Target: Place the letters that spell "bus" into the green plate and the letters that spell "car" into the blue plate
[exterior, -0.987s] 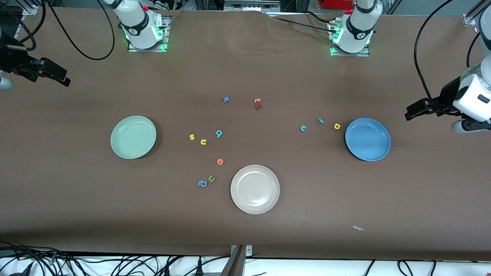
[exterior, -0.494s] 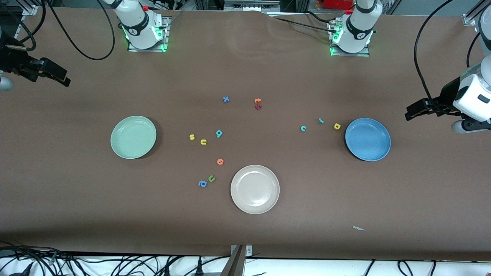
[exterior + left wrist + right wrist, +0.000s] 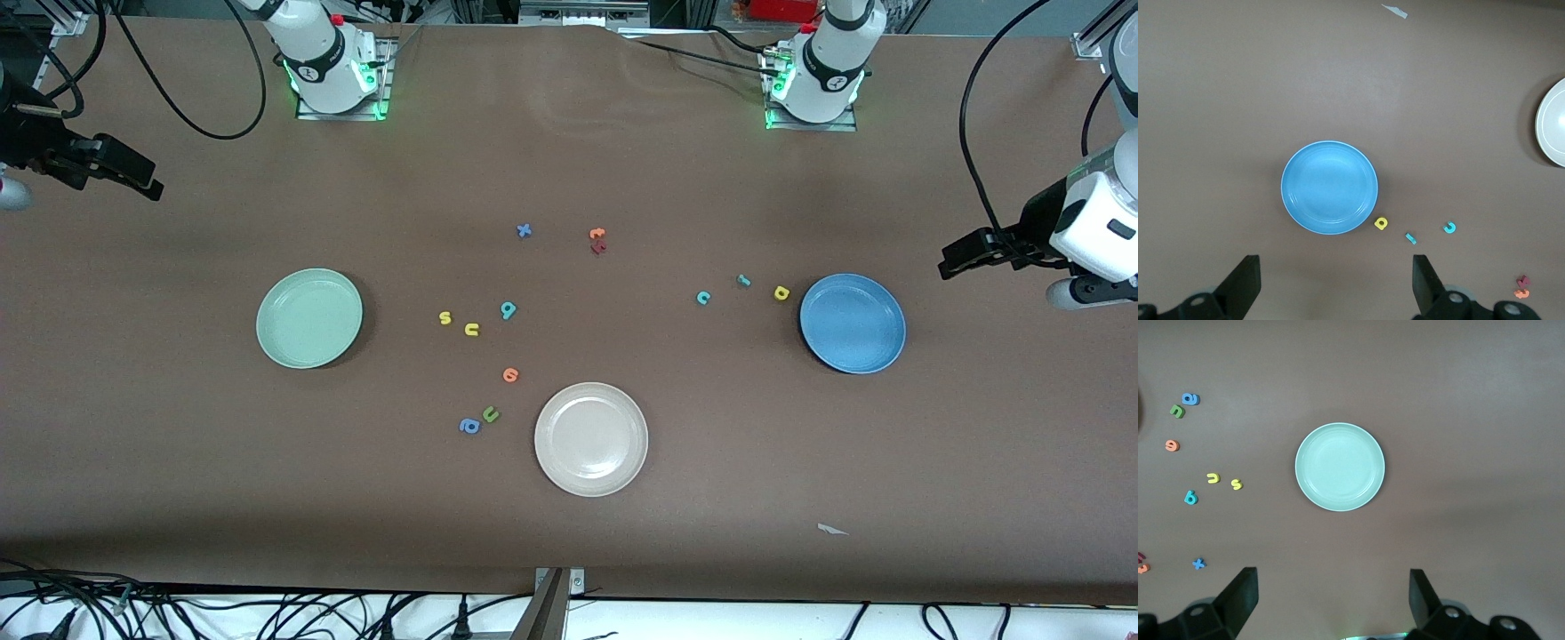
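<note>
- Green plate (image 3: 308,318), toward the right arm's end of the table: nothing in it.
- Blue plate (image 3: 852,323), toward the left arm's end: nothing in it.
- Cream-white plate (image 3: 590,438), nearest the front camera, between the other two: nothing in it; cut off at the frame edge in the left wrist view.
- Yellow "s" (image 3: 445,317), yellow "u" (image 3: 472,330), teal looped letter (image 3: 508,309): on the bare table between green plate and table middle.
- Teal "c" (image 3: 703,298), thin teal "r" (image 3: 744,281), yellow "a" (image 3: 781,292): in a row on the table, the "a" just beside the blue plate.
- Orange and red letters (image 3: 597,241): touching, shapes too small to read.
- Left gripper (image 3: 1331,283): high over the blue plate, fingers spread wide, holding nothing.
- Right gripper (image 3: 1330,600): high over the green plate, fingers spread wide, holding nothing.
</note>
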`<state>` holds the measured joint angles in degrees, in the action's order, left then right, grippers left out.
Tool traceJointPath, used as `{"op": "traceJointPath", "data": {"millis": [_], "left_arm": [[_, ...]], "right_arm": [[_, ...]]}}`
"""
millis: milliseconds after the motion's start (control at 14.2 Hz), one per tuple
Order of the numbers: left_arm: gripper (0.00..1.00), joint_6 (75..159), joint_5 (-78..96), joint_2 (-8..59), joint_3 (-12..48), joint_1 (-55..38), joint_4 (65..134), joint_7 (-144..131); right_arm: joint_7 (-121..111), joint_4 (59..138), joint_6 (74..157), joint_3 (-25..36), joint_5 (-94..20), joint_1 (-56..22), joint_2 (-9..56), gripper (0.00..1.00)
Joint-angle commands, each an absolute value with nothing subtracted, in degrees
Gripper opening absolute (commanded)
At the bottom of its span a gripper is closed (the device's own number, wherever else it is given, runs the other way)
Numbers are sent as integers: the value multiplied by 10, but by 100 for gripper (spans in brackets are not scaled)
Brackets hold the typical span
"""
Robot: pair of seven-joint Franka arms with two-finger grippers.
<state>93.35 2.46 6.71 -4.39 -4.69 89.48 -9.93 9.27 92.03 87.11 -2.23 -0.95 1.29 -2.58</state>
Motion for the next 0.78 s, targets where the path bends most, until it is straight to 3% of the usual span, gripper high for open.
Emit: {"op": "traceJointPath", "data": {"millis": [0,705], "left_arm": [[100,926,40,62,-47,-49,896,-91],[100,928,40,68,-22,-54,900,-194]], "right_arm": [[101,909,864,-24,-18,11,-25,100],[102,910,888,-47,-20,-59,67,100]]}}
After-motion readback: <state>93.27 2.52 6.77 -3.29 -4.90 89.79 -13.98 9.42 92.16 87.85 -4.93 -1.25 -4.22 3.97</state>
